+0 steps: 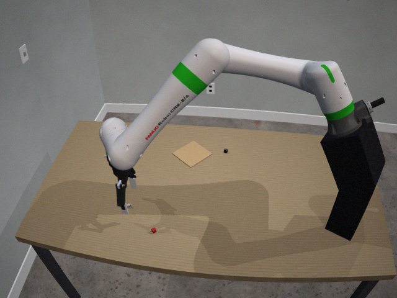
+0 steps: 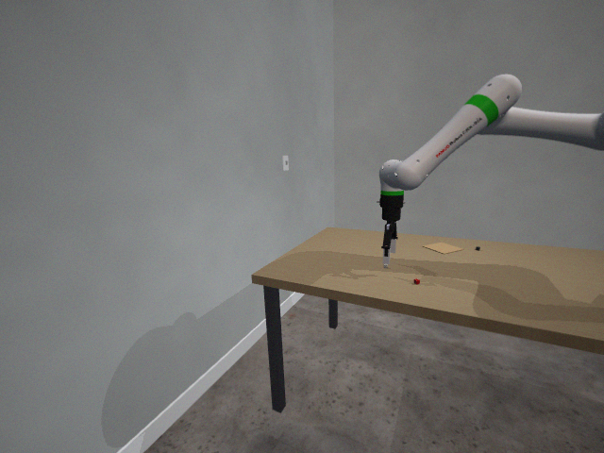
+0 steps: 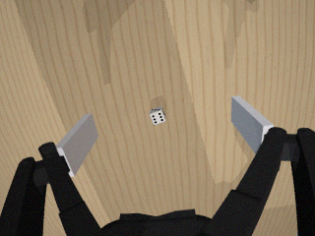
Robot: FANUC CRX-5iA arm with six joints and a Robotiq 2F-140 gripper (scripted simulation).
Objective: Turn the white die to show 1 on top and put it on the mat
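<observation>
White with black pips, the die [image 1: 128, 205] [image 3: 157, 116] sits on the wooden table [image 1: 224, 198] [image 2: 439, 293] [image 3: 138, 172] with six on top, off the mat [image 1: 192, 154] [image 2: 443, 247] — in the top view the mat lies toward one o'clock from it. Below the arm, the gripper [image 1: 128, 197] [image 2: 390, 256] [image 3: 161, 117] has its fingers spread wide, nothing between them touching. From the white die, the red die [image 1: 154, 230] [image 2: 416, 281] is toward four o'clock — the black die [image 1: 226, 150] [image 2: 478, 248] toward two.
</observation>
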